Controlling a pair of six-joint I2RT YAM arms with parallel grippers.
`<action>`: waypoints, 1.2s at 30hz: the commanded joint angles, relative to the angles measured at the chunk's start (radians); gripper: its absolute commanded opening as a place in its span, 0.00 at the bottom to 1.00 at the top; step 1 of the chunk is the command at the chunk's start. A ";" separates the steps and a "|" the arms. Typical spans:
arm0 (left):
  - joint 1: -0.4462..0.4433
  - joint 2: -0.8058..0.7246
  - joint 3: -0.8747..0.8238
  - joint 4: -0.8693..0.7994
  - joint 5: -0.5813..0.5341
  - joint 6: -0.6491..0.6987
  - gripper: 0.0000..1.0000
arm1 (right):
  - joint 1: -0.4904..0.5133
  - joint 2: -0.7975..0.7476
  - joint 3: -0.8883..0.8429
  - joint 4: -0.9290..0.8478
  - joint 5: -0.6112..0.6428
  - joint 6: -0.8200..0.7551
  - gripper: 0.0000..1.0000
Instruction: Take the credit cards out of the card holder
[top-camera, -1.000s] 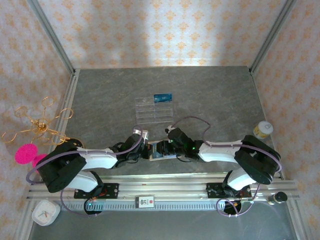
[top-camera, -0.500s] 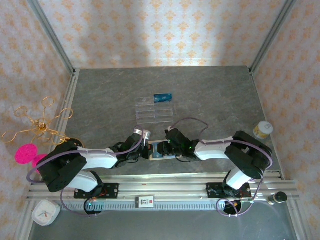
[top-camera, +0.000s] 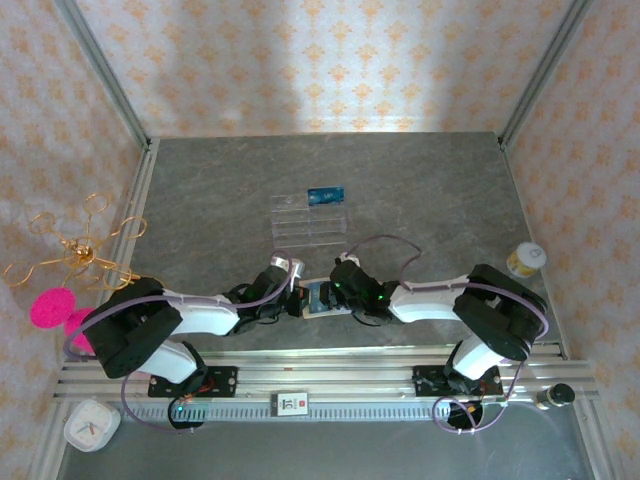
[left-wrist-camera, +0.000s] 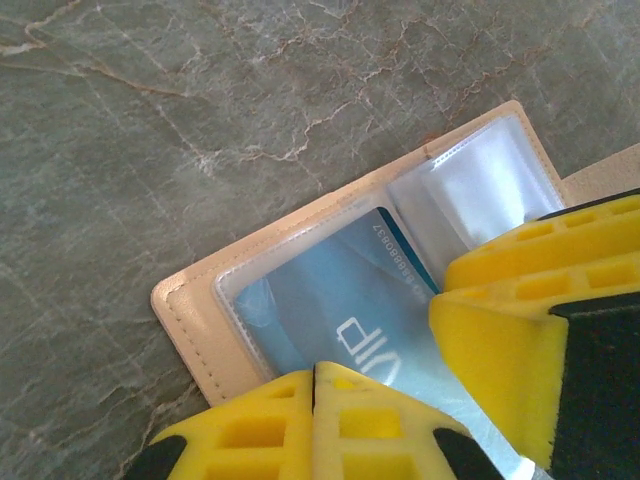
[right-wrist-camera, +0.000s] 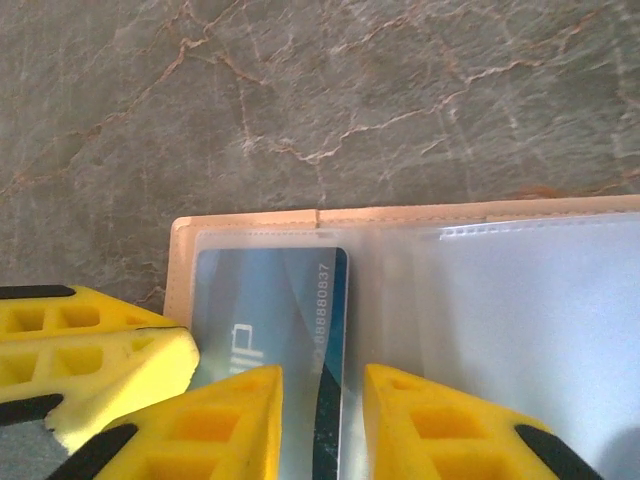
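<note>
The beige card holder (top-camera: 318, 298) lies open on the grey table near the front edge, between both grippers. A blue credit card (left-wrist-camera: 335, 300) sits inside its clear pocket, also seen from the other side (right-wrist-camera: 265, 300). My left gripper (left-wrist-camera: 315, 385) is shut, with nothing between its fingers, and its tips rest at the near edge of that pocket. My right gripper (right-wrist-camera: 322, 410) is open, its fingers astride the card's long edge just above the pocket. Another blue credit card (top-camera: 326, 195) lies at the far edge of the clear tray (top-camera: 308, 222).
A gold wire stand (top-camera: 75, 250) and pink pompoms (top-camera: 50, 308) sit off the table's left side. A small yellow-lidded jar (top-camera: 525, 260) stands at the right edge. An aluminium rail (top-camera: 330, 375) runs along the front, with a white clock (top-camera: 90, 425) below it.
The right gripper has come down a little over the card holder; the left gripper has barely moved. The card holder has barely moved.
</note>
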 joint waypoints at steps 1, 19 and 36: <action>0.018 0.016 0.001 -0.077 -0.012 0.041 0.00 | 0.000 -0.024 -0.005 -0.100 0.084 -0.004 0.28; -0.070 -0.064 0.029 -0.163 -0.064 0.033 0.00 | -0.068 -0.086 -0.010 -0.040 -0.203 -0.080 0.21; -0.064 0.008 0.024 -0.159 -0.089 0.050 0.00 | -0.101 -0.023 -0.038 0.015 -0.240 -0.083 0.19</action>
